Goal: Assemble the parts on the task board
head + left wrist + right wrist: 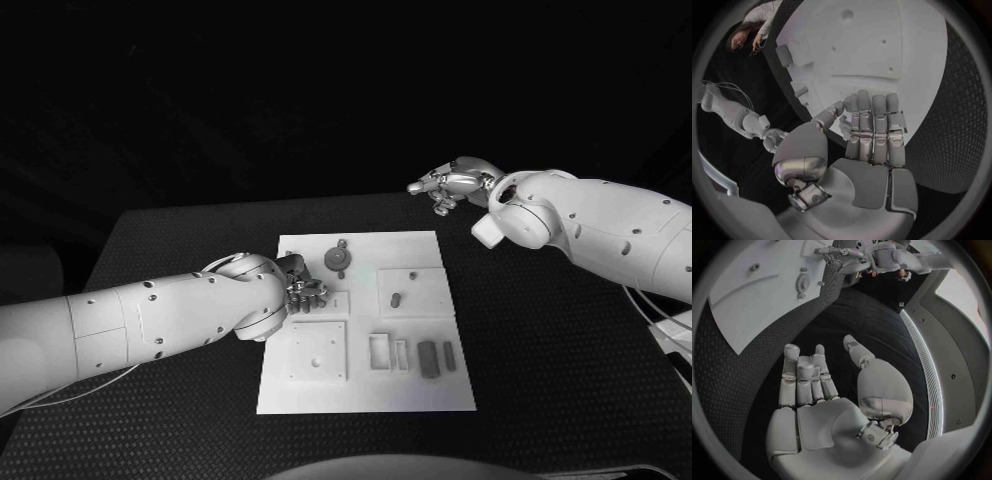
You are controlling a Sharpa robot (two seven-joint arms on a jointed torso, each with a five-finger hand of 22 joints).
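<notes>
Black table [548,330]: textured surface, carrying the board at its middle.

Task board [368,320]: white plate lying flat. The left wrist view shows its bare face [879,55] spreading beyond the left fingertips, detail that the head view also shows, clear of the arm.

Left hand [296,290]: over the board's left edge. From the head view its grasp cannot be read; the left wrist view shows the fingers [873,130] straight and side by side, thumb tip close to the index fingertip, nothing between them.

Right hand [454,185]: off the board, above the table past the board's far right corner. In the right wrist view the fingers [804,380] are extended and loosely spread, thumb set apart, holding nothing, with dark table beyond the fingertips.

Round part [336,258]: on the board, just beyond the left fingertips; also seen as a toothed disc [802,282] in the right wrist view.

Oblong parts [427,357]: beside the empty open boxes near the board's near edge, well apart from both hands.
</notes>
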